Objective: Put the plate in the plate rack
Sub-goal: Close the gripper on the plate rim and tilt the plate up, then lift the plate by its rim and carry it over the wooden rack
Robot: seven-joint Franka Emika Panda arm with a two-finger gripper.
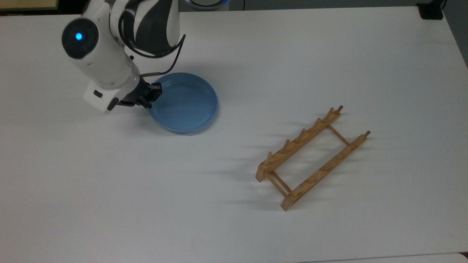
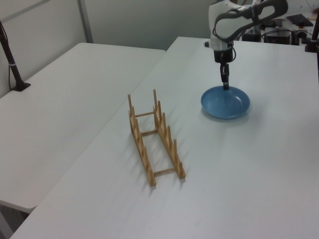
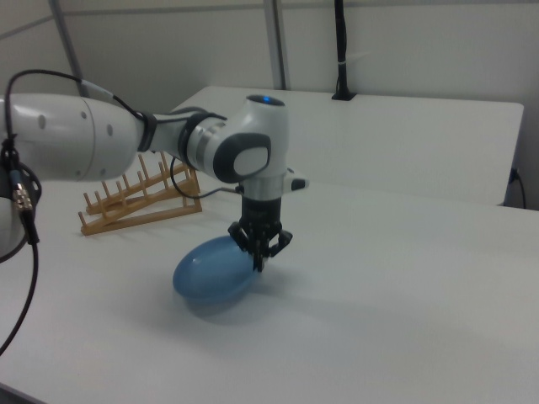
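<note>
Blue, smooth round plate [image 1: 184,102] pinched at its rim by tool [image 1: 153,95].

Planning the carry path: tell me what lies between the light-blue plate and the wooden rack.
Only bare white table lies between the round light-blue plate, gripped at its rim, and the light-brown wooden rack, in the top view.

Bright, even overhead light fills the scene. Soft, faint shadows spread on the table [image 1: 234,226] beside the plate rack [image 1: 310,157]. The arm [image 1: 109,54] looks slightly motion-blurred.

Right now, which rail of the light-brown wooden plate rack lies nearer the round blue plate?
The top view's upper-left rail; the other lies farther from the plate.
</note>
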